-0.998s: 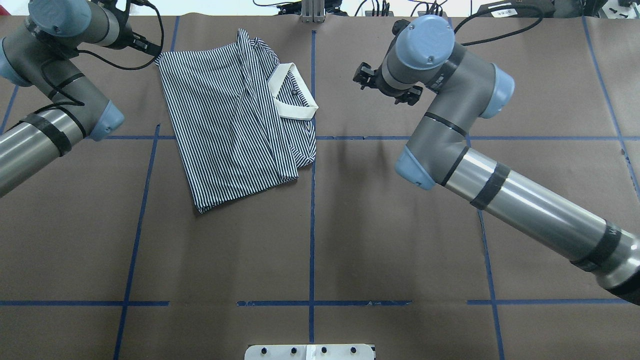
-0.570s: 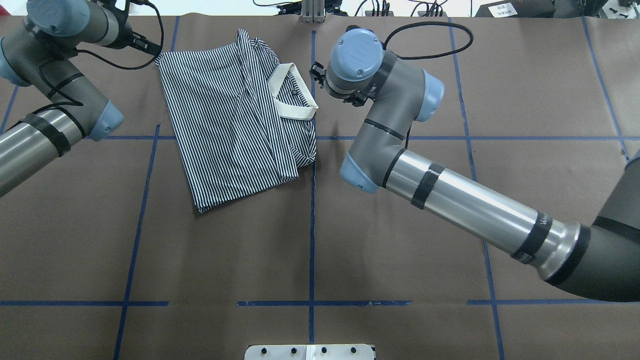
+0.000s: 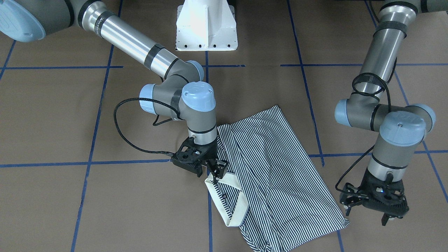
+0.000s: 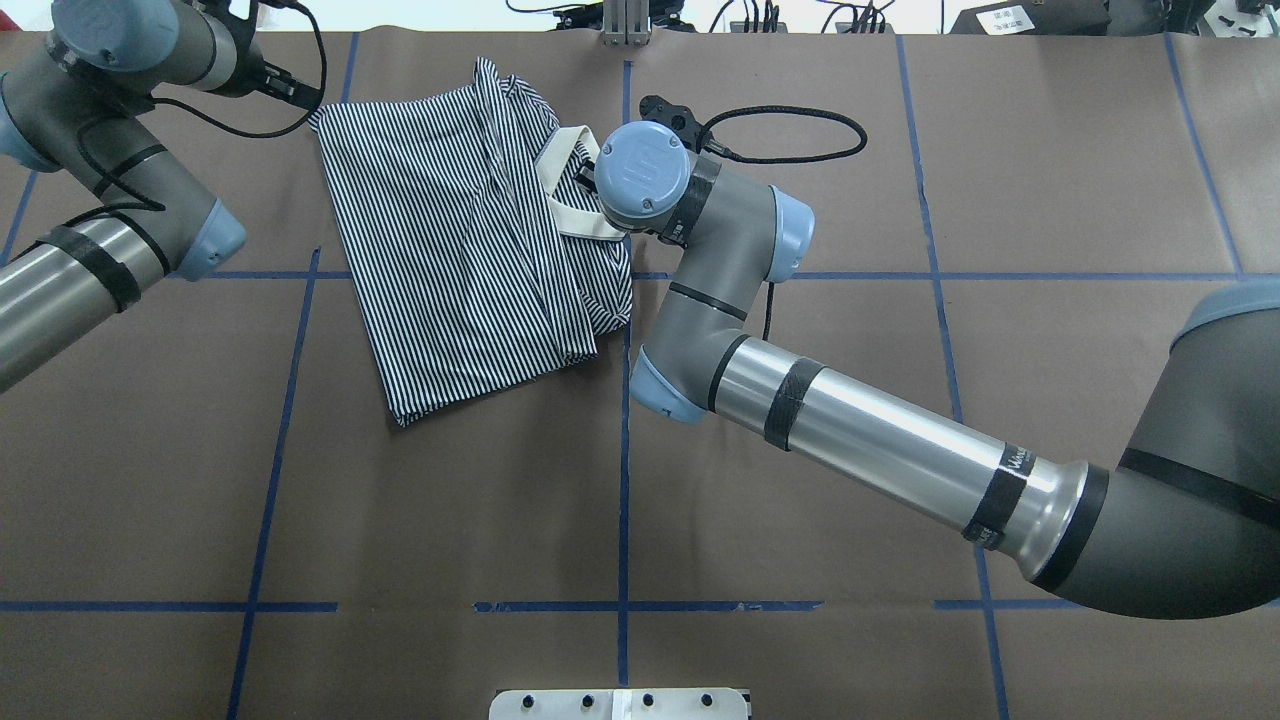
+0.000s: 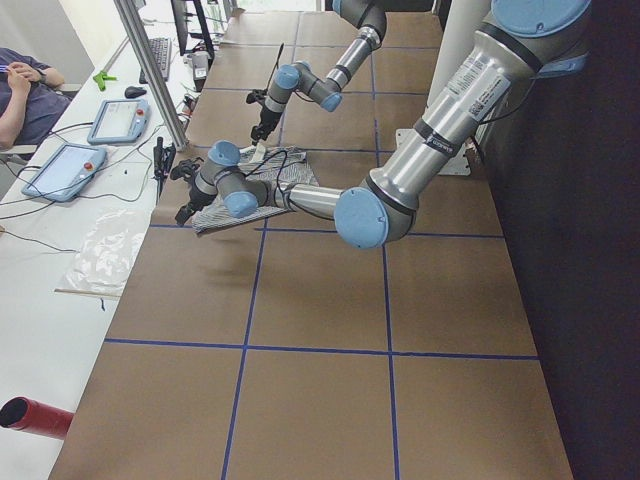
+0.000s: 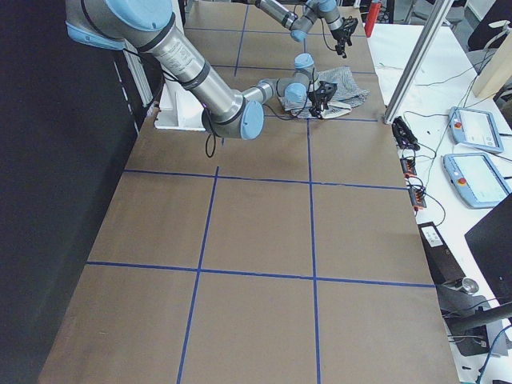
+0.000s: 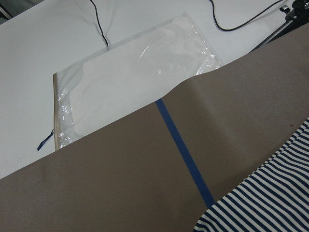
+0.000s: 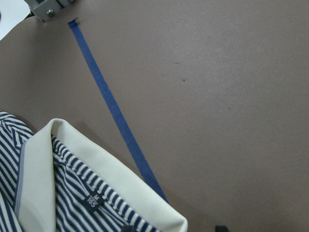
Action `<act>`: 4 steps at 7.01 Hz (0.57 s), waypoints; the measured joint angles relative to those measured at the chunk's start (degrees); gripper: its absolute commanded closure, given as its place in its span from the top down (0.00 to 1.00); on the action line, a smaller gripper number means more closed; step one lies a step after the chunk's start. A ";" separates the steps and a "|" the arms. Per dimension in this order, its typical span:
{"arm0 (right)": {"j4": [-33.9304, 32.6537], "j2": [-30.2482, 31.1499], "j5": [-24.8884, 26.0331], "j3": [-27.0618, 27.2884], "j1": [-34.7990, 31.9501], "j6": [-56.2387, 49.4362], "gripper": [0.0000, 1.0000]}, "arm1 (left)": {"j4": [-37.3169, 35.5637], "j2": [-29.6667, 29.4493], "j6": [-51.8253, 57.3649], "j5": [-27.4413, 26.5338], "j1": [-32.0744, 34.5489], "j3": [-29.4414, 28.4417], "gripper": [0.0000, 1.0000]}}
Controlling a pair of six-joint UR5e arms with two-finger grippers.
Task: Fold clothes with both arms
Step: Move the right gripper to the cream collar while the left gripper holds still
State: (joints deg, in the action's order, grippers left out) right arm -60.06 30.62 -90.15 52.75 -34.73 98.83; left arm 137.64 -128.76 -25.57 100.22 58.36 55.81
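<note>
**A:** The table [image 4: 800, 450] is covered in brown paper and crossed by blue tape lines [image 4: 625, 450]. Beyond its far edge is a white bench [image 7: 48, 38] with a clear plastic sleeve [image 7: 135, 82] on it. Where is the garment?

**B:** Seen from overhead, the striped polo shirt [image 4: 450, 250] lies toward eleven o'clock of the table's centre. It is already doubled lengthwise, with the cream collar [image 8: 106, 174] at its two o'clock side.

**A:** How will it handle?

**B:** Probably light and limp. The knit would sag and drag on the paper rather than slide as a sheet. The collar looks stiffer, so it is a firmer place to pinch. The hem corners are the natural hold at the other end.

**A:** And the tools?

**B:** The right gripper [image 3: 209, 173] is down at the collar. Its jaws are spread, one seems to touch the collar's corner, and nothing is pinched yet. The left gripper [image 3: 366, 215] is also spread and empty. It hovers just beside the shirt's ten o'clock corner.

**A:** Risks?

**B:** A pinch could catch only the top layer and pull the fold apart.
</note>
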 measured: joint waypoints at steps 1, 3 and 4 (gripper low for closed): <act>0.02 -0.05 0.27 -0.30 0.21 0.51 0.04 | 0.02 0.00 0.00 0.02 0.00 0.00 1.00; 0.01 -0.17 0.55 -0.71 0.48 1.68 0.00 | 0.08 0.00 0.00 0.04 0.00 0.00 1.00; -0.05 -0.22 0.56 -0.78 0.50 1.86 0.00 | 0.08 0.00 0.00 0.06 0.00 0.03 1.00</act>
State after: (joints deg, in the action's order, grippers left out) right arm -60.11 30.40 -89.60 51.97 -34.23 100.69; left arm 137.72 -128.76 -25.58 100.28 58.36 55.84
